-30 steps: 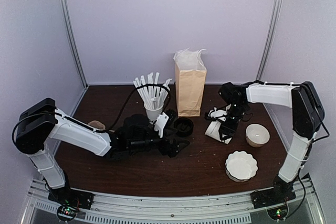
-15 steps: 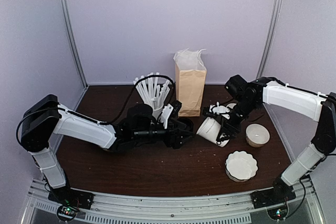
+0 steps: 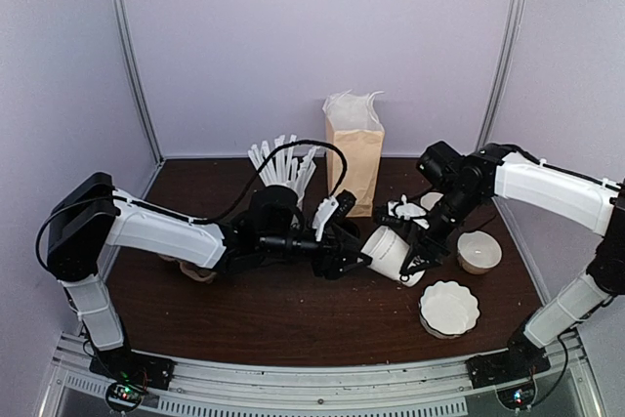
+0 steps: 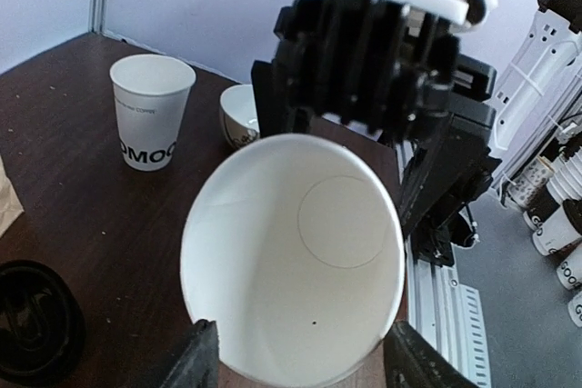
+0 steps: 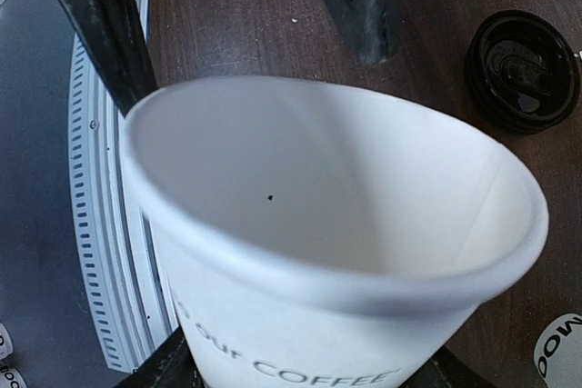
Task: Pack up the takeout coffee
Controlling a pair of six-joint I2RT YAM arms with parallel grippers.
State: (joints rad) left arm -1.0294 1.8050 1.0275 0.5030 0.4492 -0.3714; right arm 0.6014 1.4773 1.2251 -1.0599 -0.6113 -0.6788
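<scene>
Dark table (image 3: 293, 324). Right end effector (image 3: 414, 257) holds tilted cup (image 3: 388, 252); left end effector (image 4: 307, 359) grip unclear.

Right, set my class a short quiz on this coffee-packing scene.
1. True or false: the black lid sits on the held cup.
2. The held cup's mouth faces: A the left end effector; B straight up; C straight down.
3. Fill in: the straws stand beside a paper ____.
Key: 1 false, it lies on the table; 2 A; 3 bag.
</scene>
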